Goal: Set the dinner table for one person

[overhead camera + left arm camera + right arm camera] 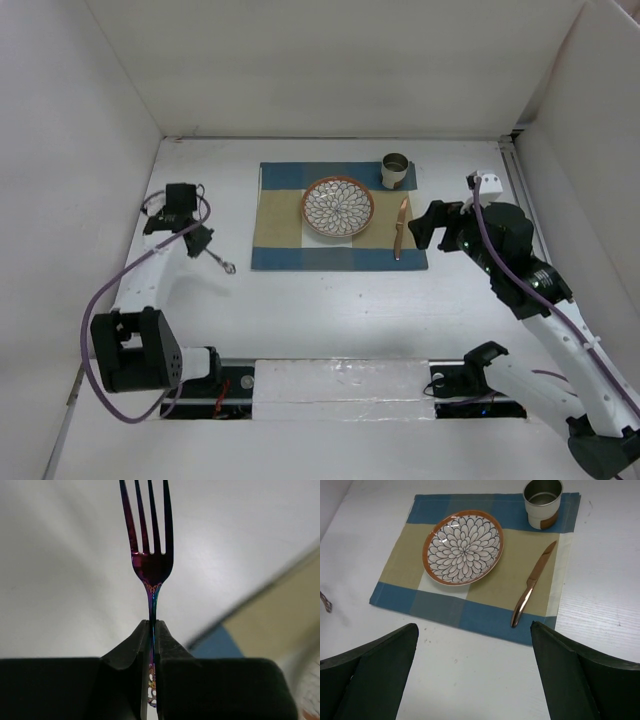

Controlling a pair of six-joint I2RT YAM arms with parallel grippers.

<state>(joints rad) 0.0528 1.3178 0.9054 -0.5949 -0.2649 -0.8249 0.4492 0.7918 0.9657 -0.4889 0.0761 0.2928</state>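
Observation:
The white dinner table (330,310) carries a blue-and-beige checked placemat (280,215). On the placemat stand a flower-patterned plate (338,207) with an orange rim, a metal cup (396,170) at the back right corner and a copper knife (402,227) right of the plate. My left gripper (203,243) is shut on the handle of an iridescent fork (150,555) and holds it left of the placemat, above the table. My right gripper (428,225) is open and empty, just right of the knife. In the right wrist view the plate (463,547), cup (543,502) and knife (532,585) lie ahead of the open gripper (474,630).
White walls (330,70) enclose the table at the back and both sides. The arm bases and a black rail (340,385) run along the near edge. A purple cable (110,290) loops beside the left arm.

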